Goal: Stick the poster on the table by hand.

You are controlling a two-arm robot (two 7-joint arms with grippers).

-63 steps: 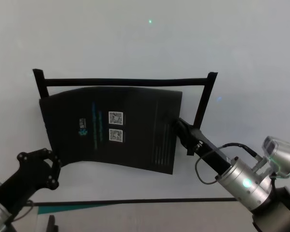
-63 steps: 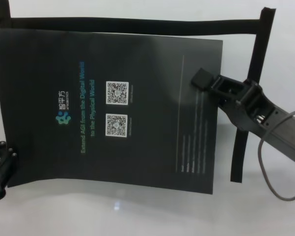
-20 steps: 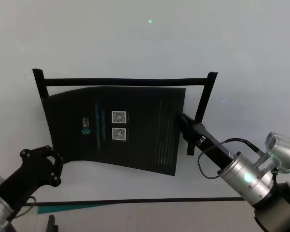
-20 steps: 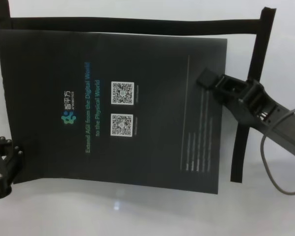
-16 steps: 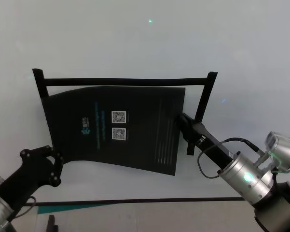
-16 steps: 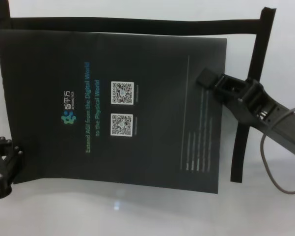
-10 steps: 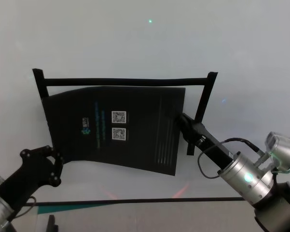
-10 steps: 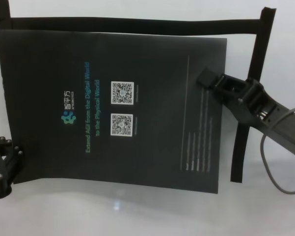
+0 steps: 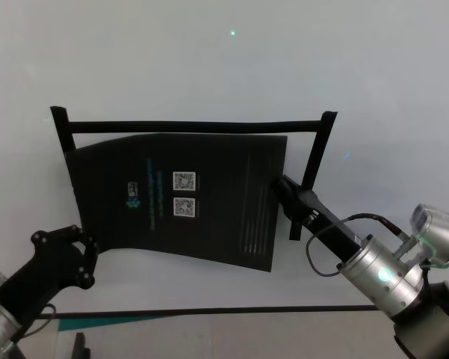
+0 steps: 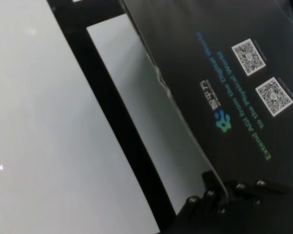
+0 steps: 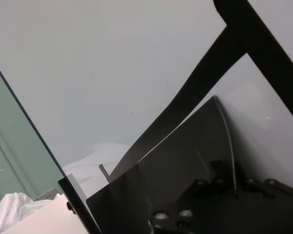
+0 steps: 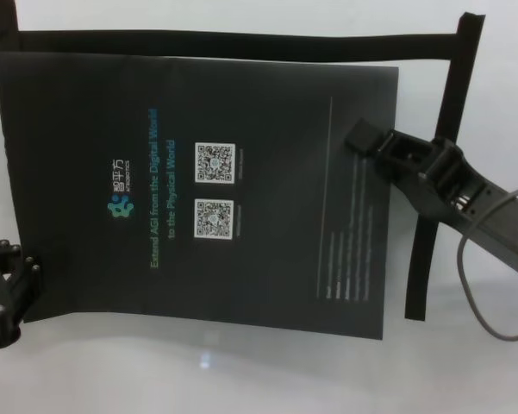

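Note:
The black poster (image 9: 175,198) with teal text and two white QR codes lies inside the tape frame on the white table (image 9: 209,60), its near edge bowed. It fills the chest view (image 12: 198,172). My left gripper (image 9: 81,241) is shut on its near left corner, as the left wrist view (image 10: 219,197) shows, with that edge raised off the table. My right gripper (image 9: 280,187) is shut on the right edge, also in the chest view (image 12: 362,138) and the right wrist view (image 11: 224,183).
Black tape strips mark the frame: one along the far side (image 9: 194,126), one on the left (image 9: 60,127) and one on the right (image 9: 310,176). The table's near edge (image 9: 209,310) runs just below the poster. A grey cable (image 12: 483,302) loops off my right wrist.
Over three seconds the poster shifted right and slightly farther away and lies less bowed; both grippers moved with it. Over the last second nothing visibly moved.

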